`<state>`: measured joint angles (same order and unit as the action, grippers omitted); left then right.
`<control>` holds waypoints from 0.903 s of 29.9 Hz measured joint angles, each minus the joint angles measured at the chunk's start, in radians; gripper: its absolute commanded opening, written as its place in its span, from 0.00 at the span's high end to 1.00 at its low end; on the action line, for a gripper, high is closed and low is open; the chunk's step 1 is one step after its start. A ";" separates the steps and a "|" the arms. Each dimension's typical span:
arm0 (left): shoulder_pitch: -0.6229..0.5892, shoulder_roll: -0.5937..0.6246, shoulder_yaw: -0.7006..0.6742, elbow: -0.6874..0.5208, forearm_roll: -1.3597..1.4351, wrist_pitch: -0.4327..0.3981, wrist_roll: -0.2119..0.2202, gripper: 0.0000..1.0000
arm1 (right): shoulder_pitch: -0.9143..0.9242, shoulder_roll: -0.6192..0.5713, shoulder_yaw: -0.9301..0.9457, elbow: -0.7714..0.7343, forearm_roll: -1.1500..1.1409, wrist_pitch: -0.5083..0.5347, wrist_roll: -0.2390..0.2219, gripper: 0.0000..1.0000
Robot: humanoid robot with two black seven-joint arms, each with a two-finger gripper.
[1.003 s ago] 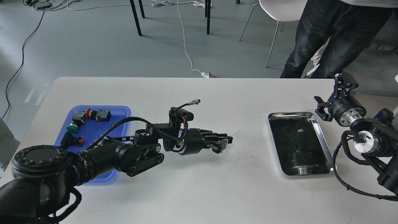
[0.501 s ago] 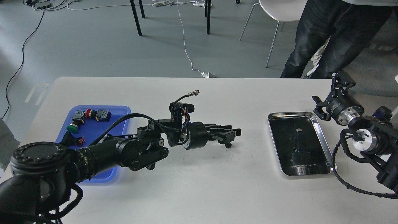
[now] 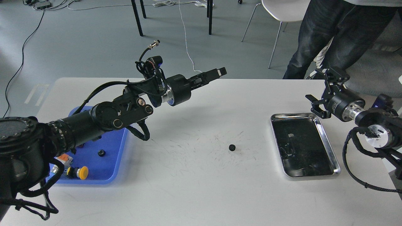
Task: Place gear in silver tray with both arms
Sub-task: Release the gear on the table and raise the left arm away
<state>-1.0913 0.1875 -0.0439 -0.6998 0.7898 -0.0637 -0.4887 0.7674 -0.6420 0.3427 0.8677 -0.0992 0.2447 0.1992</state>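
Note:
A small black gear [image 3: 232,147] lies alone on the white table [image 3: 194,188], left of the silver tray [image 3: 336,158], about a hand's width from its left rim. The tray's dark mirror bottom holds only reflections. My left gripper [image 3: 216,72] is raised high above the table's far edge, well up and left of the gear; its fingers look apart and hold nothing. My right gripper [image 3: 322,90] hovers just beyond the tray's far right corner, with its jaws spread wide and empty.
A blue plastic tray [image 3: 117,150] at the left, partly hidden by my left arm, holds a second small black gear [image 3: 101,153], a yellow push button [image 3: 82,172] and other parts. A person [image 3: 333,37] stands behind the table's far right corner, by a white chair [image 3: 282,9].
My left gripper was low over the table centre with the gear under its fingers; it has let go and swung up and back. The gear now lies free. My right gripper moved slightly left and away.

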 measured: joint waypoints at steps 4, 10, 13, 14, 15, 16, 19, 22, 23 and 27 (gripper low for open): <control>-0.001 0.050 -0.072 0.008 -0.045 0.001 0.000 0.03 | 0.054 -0.018 -0.087 0.004 -0.007 0.011 0.007 0.01; 0.004 0.106 -0.173 0.067 -0.120 0.006 0.000 0.02 | 0.155 -0.057 -0.249 0.040 -0.102 0.035 0.001 0.01; 0.007 0.112 -0.200 0.142 -0.165 0.000 0.000 0.02 | 0.214 -0.070 -0.325 0.070 -0.141 0.039 0.005 0.01; 0.008 0.113 -0.203 0.171 -0.181 -0.001 0.000 0.02 | 0.234 -0.076 -0.345 0.073 -0.149 0.039 0.006 0.01; 0.009 0.111 -0.206 0.210 -0.204 -0.002 0.000 0.02 | 0.253 -0.080 -0.358 0.077 -0.157 0.039 0.006 0.01; 0.009 0.109 -0.207 0.241 -0.222 -0.003 0.000 0.02 | 0.266 -0.082 -0.372 0.080 -0.164 0.039 0.006 0.01; 0.013 0.100 -0.208 0.339 -0.299 -0.030 0.000 0.02 | 0.326 -0.083 -0.412 0.089 -0.204 0.039 0.006 0.02; 0.037 0.099 -0.209 0.375 -0.368 -0.080 0.000 0.02 | 0.368 -0.081 -0.449 0.098 -0.238 0.039 0.007 0.02; 0.047 0.101 -0.209 0.379 -0.393 -0.094 0.000 0.02 | 0.381 -0.080 -0.461 0.099 -0.246 0.039 0.007 0.02; 0.069 0.111 -0.208 0.383 -0.457 -0.112 0.000 0.02 | 0.420 -0.072 -0.498 0.101 -0.267 0.048 0.008 0.02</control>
<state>-1.0220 0.2987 -0.2519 -0.3171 0.3330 -0.1761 -0.4886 1.1876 -0.7144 -0.1553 0.9683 -0.3657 0.2928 0.2070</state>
